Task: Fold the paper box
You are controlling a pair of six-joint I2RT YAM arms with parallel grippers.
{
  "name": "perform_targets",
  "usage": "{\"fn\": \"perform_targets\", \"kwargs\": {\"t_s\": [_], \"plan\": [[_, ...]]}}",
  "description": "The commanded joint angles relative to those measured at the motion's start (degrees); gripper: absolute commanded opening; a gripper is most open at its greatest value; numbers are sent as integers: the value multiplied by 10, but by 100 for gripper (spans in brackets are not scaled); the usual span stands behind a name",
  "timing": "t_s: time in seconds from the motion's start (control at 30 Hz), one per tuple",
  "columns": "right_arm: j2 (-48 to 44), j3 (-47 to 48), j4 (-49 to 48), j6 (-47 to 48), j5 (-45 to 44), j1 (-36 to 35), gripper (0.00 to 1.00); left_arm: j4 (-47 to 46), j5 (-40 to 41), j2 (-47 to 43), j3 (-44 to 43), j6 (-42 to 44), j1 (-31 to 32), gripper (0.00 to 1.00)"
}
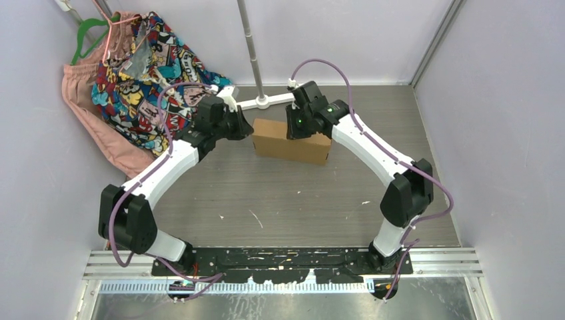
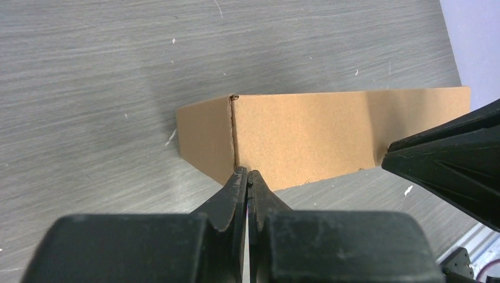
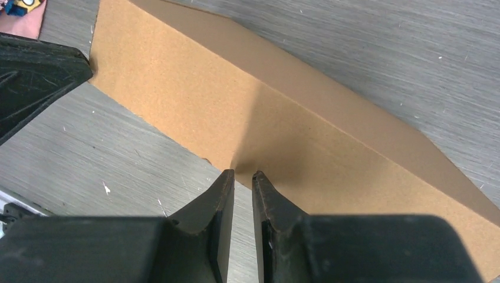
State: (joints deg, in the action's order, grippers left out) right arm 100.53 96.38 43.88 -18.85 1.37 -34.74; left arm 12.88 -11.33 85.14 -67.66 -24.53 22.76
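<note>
1. Grey wood-grain table (image 1: pixel 280 200) carries the paper box (image 1: pixel 290 143) toward its far middle. The box is folded into a closed brown block with its long side running left to right, and both my arms reach in to it.
2. My left gripper (image 1: pixel 248 128) sits at the box's left end. Its fingers are pressed together with nothing between them. In the left wrist view the tips (image 2: pixel 246 172) meet the lower edge of the box (image 2: pixel 330 138), just beside the corner crease.
3. My right gripper (image 1: pixel 298 133) hangs over the box, right of its middle. Its fingers stand a narrow slit apart and nothing is caught in the slit. In the right wrist view the tips (image 3: pixel 243 174) sit at the near edge of the cardboard (image 3: pixel 236 112), but I cannot tell whether they touch it.
4. Each wrist view catches the black body of the other gripper at its edge.
5. Just behind the box is the white foot of a stand (image 1: pixel 263 101), and its pole (image 1: pixel 252 53) rises toward the back wall.
6. At the far left a comic-print garment (image 1: pixel 143 73) hangs from a pink hanger and a pink garment from a green one (image 1: pixel 90 30).
7. Pale lilac walls close in the table, and a metal rail (image 1: pixel 286 257) holds my bases at the near edge.
</note>
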Motion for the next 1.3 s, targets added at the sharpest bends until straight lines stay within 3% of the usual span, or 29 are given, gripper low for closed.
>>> {"fn": "perform_targets", "kwargs": {"t_s": [0.0, 0.37, 0.47, 0.6, 0.73, 0.9, 1.07, 1.27], "plan": [[-50, -58, -12, -9, -8, 3, 24, 108, 11, 5, 68, -2, 25, 3], [-142, -210, -68, -55, 17, 3, 24, 112, 23, -73, 152, -18, 31, 4], [-170, -229, -71, -55, 6, 4, 26, 118, 29, -97, 159, -20, 31, 11], [-193, -214, -38, -42, -48, 30, 38, 144, 55, -100, 125, -9, 31, 24], [-223, -246, -50, -54, -60, 116, 45, 153, 67, -66, 78, -2, 17, 35], [-230, -308, -67, -53, -72, 219, 48, 137, 49, 12, 32, 2, -10, 40], [-203, -359, -103, -52, -81, 248, 48, 114, 34, 85, 2, 9, -34, 40], [-137, -372, -139, -60, -23, 242, 42, 57, -4, 149, 0, 1, -33, 38]]}}
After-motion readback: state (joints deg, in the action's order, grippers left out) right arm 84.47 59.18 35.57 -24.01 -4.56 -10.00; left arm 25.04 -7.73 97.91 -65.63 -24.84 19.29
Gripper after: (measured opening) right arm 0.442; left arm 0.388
